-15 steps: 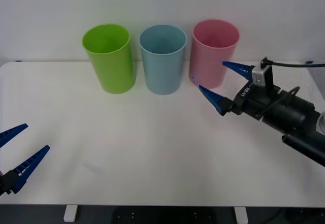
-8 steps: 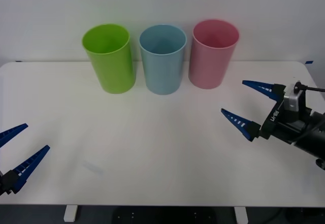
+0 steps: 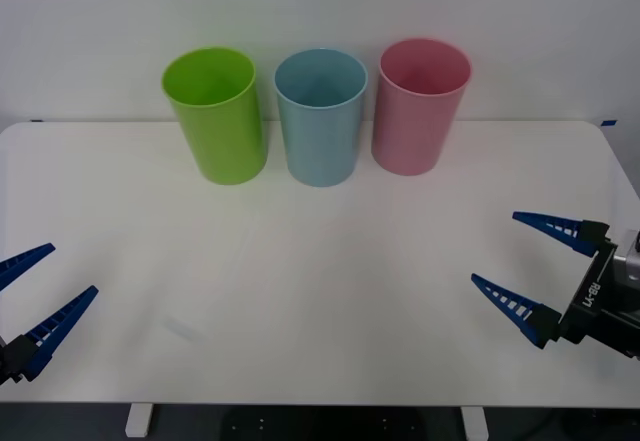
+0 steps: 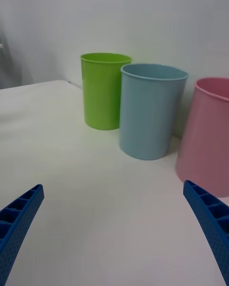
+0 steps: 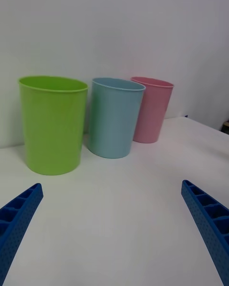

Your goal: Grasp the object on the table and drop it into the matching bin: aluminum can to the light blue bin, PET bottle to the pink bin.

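Bins, light blue bin [image 3: 321, 116] beside pink bin [image 3: 420, 105], stand well beyond right end effector [image 3: 526, 267]; fingers spread wide.

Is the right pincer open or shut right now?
Open: the right pincer has its two blue fingers spread wide apart, with nothing between them.

Right gripper [image 3: 527, 268] at 4 o'clock, fingers spread wide, empty, pointing toward 10 o'clock. Left gripper [image 3: 37, 290] at 8 o'clock, fingers apart, empty, parked low.
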You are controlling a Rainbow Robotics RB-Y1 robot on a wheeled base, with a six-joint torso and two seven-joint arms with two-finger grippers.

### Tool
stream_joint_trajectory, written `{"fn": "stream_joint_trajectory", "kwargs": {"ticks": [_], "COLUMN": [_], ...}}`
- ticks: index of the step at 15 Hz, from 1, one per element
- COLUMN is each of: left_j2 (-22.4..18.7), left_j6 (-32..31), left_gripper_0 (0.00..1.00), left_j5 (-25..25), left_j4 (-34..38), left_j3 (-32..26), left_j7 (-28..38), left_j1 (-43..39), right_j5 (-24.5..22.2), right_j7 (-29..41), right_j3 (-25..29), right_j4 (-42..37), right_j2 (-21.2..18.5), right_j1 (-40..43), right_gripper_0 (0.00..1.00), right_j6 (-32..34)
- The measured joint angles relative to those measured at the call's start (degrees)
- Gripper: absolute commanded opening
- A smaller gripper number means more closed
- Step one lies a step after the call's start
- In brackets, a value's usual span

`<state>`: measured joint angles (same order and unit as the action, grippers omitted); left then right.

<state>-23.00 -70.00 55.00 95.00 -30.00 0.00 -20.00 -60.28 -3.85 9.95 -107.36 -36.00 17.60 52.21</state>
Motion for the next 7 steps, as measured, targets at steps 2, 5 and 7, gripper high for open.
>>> {"fn": "stream_joint_trajectory", "kwargs": {"ticks": [2, 5, 7], "left_j2": [0.0, 0.0, 0.0], "left_j6": [0.0, 0.0, 0.0], "left_gripper_0": [1.0, 1.0, 1.0], "left_j5": [0.0, 0.0, 0.0], "left_j4": [0.0, 0.0, 0.0], "left_j3": [0.0, 0.0, 0.0], "left_j7": [0.0, 0.0, 0.0], "left_j1": [0.0, 0.0, 0.0], "right_j5": [0.0, -0.08, -0.09], "right_j7": [-0.08, 0.47, 0.49], "right_j3": [0.72, 1.12, 1.12], "right_j4": [-1.84, -2.52, -2.52], "right_j2": [0.15, 0.22, 0.22], "right_j1": [3.55, 6.41, 6.48], "right_gripper_0": [1.0, 1.0, 1.0], "right_j6": [0.02, 0.16, 0.18]}}
